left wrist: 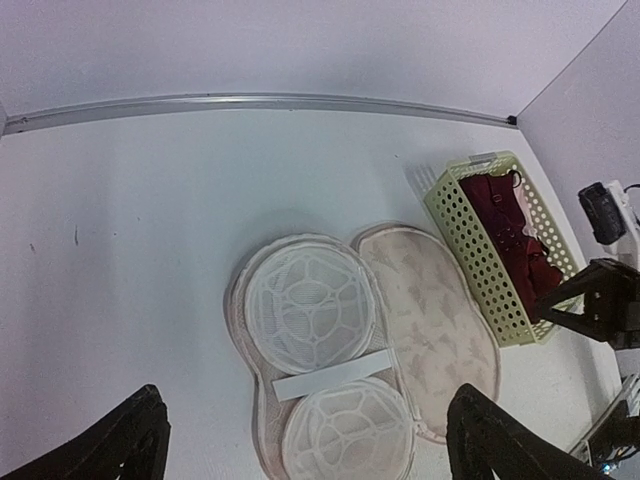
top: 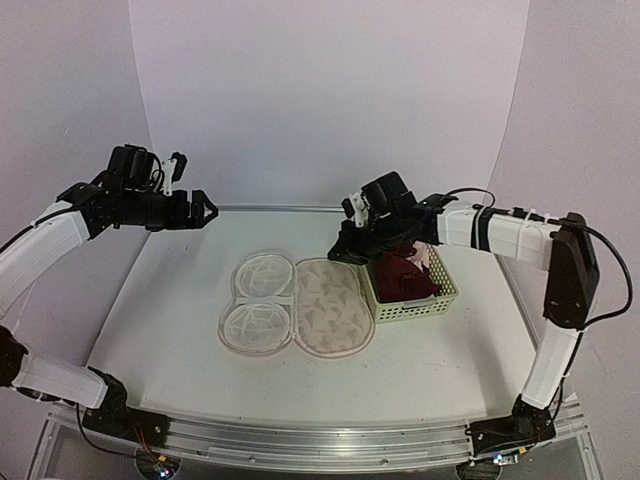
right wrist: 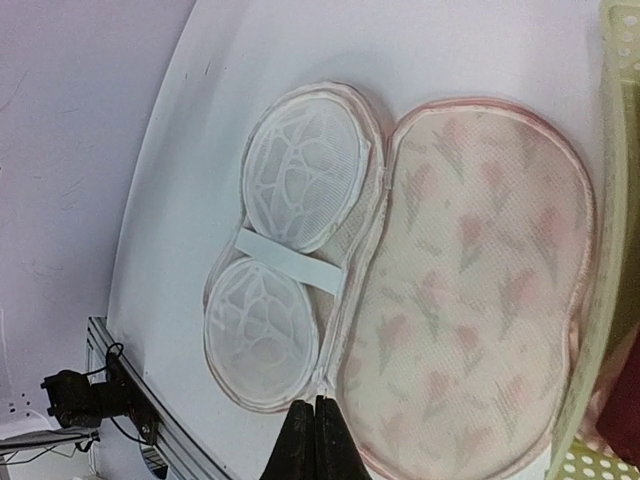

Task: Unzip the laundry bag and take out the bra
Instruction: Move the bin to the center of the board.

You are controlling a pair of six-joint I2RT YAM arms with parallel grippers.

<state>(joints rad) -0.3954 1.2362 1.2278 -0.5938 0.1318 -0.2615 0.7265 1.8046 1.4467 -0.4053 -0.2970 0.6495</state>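
On the table [top: 160, 340], centre: laundry bag [top: 330, 310] lies open flat, plain white band [left wrist: 332, 373] across its pale half. Bra [top: 402, 277] bundled in green basket [top: 412, 312] alongside. Left gripper [top: 205, 210] raised, jaws wide, empty. Right gripper [right wrist: 316, 420] pinched together, nothing between.

No text, label, brand or number is showing legibly in any view; the white strip [left wrist: 333, 373] across the open laundry bag [left wrist: 430, 330] is showing blank.
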